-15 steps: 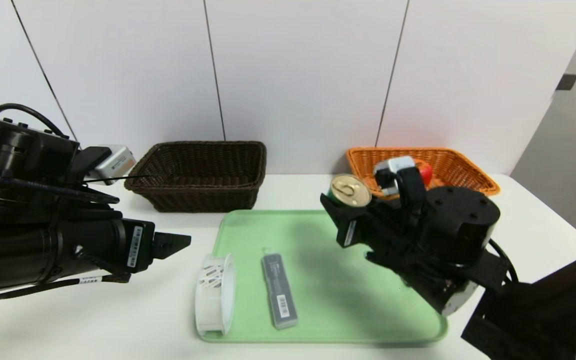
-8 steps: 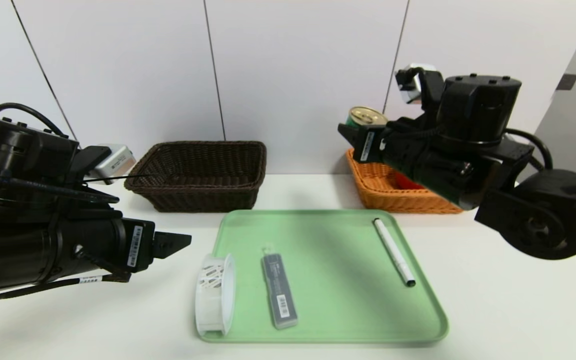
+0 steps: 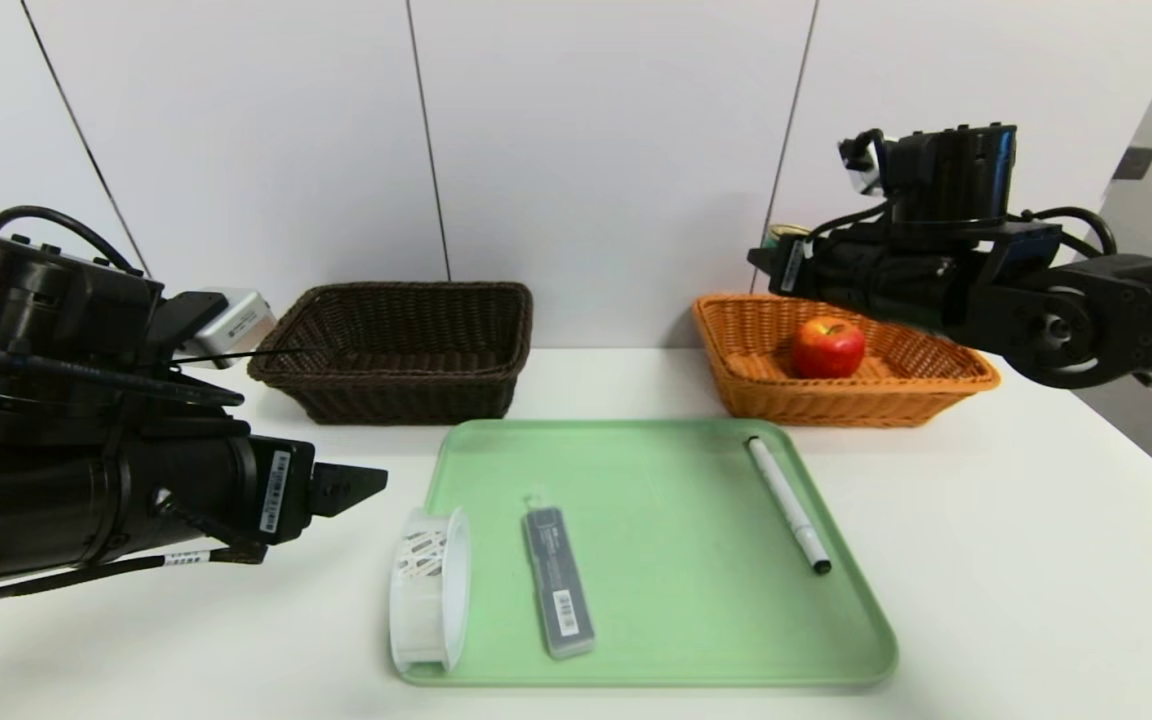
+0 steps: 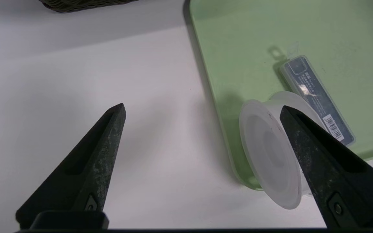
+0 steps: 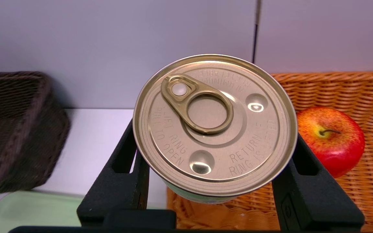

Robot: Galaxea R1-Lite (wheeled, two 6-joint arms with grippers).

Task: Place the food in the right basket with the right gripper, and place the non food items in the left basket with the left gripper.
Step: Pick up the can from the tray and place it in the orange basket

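Since the earlier frames the right arm has swung up off the tray and out over the orange basket [image 3: 841, 360], carrying the tin [image 5: 215, 126]. Now the right tool [image 5: 215, 181] is held high and almost level, its two fingers clamped on the tin's sides, gold pull-tab lid facing the wrist camera. In the head view the tin [image 3: 784, 234] shows only as a sliver above the basket's back left corner. One red apple [image 3: 827, 346] sits inside that basket.

At the left, the left tool [image 4: 202, 139] hangs over the white bench [image 3: 1016, 520], tilted forward and down, fingers wide apart and holding nothing, just beside the tray's left edge.

One green tray [image 3: 676, 480] lies in the middle of the bench, and three things lie on it: a white tape roll [image 3: 428, 588] standing on edge at the near left corner, partly over the rim; a slim grey case [image 3: 557, 581] with a barcode beside it; and a white pen [image 3: 788, 504] with a black tip toward the right side. One dark brown basket [image 3: 401, 350] stands at the back left, against a white panelled wall [image 3: 596, 140].
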